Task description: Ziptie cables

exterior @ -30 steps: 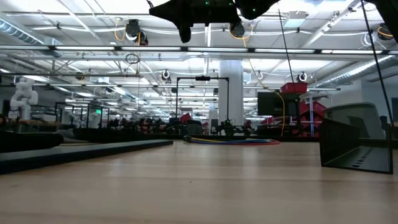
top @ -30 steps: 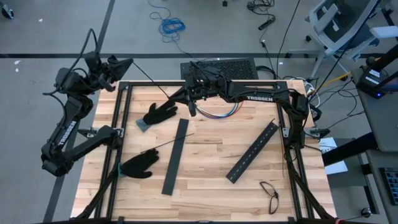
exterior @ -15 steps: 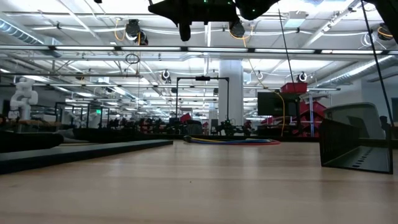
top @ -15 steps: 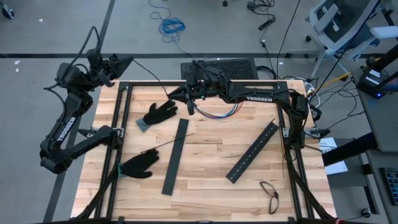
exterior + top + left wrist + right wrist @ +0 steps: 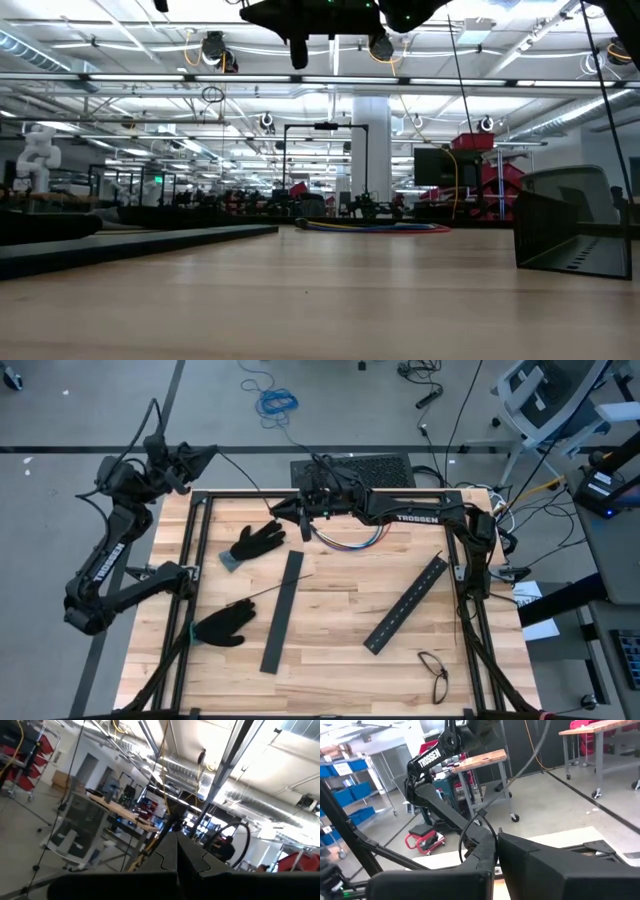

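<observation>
My left gripper point(image 5: 205, 455) is closed, holding one end of a ziptie, off the table's far-left corner. My right gripper point(image 5: 283, 512) is closed on the ziptie's other end beside the cables point(image 5: 350, 543).

The left gripper point(image 5: 203, 454) is closed and raised beyond the table's 11 o'clock corner, its arm folded along the left edge. The right gripper point(image 5: 283, 510), fingers pressed together, reaches from 3 o'clock toward 12 o'clock.

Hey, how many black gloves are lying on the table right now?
2. One glove lies near the far left corner, beside the right hand. The other glove lies nearer the front left edge. Nothing suggests a hidden third.
</observation>
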You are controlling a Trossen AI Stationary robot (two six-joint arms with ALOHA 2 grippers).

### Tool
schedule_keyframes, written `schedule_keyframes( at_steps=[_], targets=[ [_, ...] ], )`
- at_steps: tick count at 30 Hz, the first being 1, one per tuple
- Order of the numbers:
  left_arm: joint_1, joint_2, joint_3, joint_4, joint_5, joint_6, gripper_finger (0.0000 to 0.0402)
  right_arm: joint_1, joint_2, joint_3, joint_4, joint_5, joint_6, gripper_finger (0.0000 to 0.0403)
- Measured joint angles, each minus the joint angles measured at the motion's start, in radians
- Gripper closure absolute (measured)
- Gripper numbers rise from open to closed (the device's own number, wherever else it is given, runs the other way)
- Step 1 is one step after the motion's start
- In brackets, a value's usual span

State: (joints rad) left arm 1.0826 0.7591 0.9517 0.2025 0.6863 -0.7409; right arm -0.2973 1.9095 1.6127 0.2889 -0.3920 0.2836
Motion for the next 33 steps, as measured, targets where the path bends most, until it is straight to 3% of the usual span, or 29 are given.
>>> schedule_keyframes(
  at_steps=[15,24,33],
  targets=[
    [-0.118,0.034,-0.001,-0.002,-0.038,0.022,0.0402,-0.016,0.0,0.0,0.018,0.059,0.072,0.0385],
    [-0.118,0.008,-0.002,0.008,-0.041,0.014,0.0402,-0.017,-0.002,0.0,-0.151,0.06,0.106,0.0382],
    [-0.118,0.005,-0.002,0.021,-0.041,0.014,0.0402,-0.013,-0.002,0.0,-0.21,0.055,0.144,0.0326]
  ],
)
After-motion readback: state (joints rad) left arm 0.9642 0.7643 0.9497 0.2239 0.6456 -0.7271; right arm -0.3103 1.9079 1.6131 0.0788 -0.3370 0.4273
